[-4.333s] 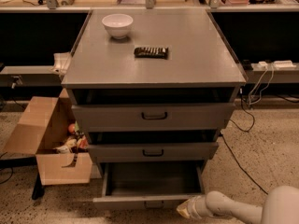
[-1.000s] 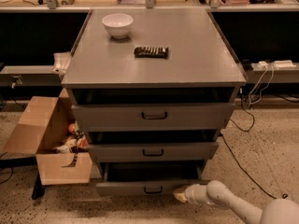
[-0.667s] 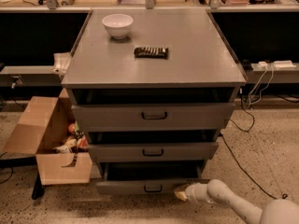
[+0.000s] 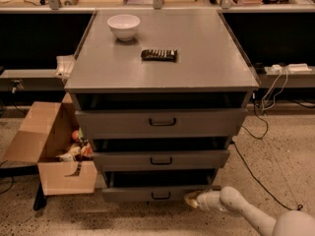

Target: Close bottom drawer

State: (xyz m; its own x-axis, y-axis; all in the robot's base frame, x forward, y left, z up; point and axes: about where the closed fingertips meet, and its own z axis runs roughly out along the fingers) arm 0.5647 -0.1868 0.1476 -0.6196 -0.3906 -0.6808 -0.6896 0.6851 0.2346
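Note:
The grey metal cabinet (image 4: 162, 77) has three drawers. The bottom drawer (image 4: 155, 194) is the lowest one, with a shallow grey front and a small dark bar handle (image 4: 161, 196). It stands out only slightly from the cabinet, with a dark gap above its front. My gripper (image 4: 193, 199) is at the right end of the bottom drawer's front, low near the floor, touching or nearly touching it. The white arm reaches in from the lower right corner.
A white bowl (image 4: 123, 26) and a dark flat bar-like object (image 4: 159, 54) lie on the cabinet top. An open cardboard box (image 4: 51, 149) with items stands on the floor at the left. Cables (image 4: 263, 107) run along the floor at the right. Benches stand behind.
The bottom drawer was pulled far out with its tray showing; it now sits almost fully in. My gripper has moved up and toward the cabinet with the drawer front.

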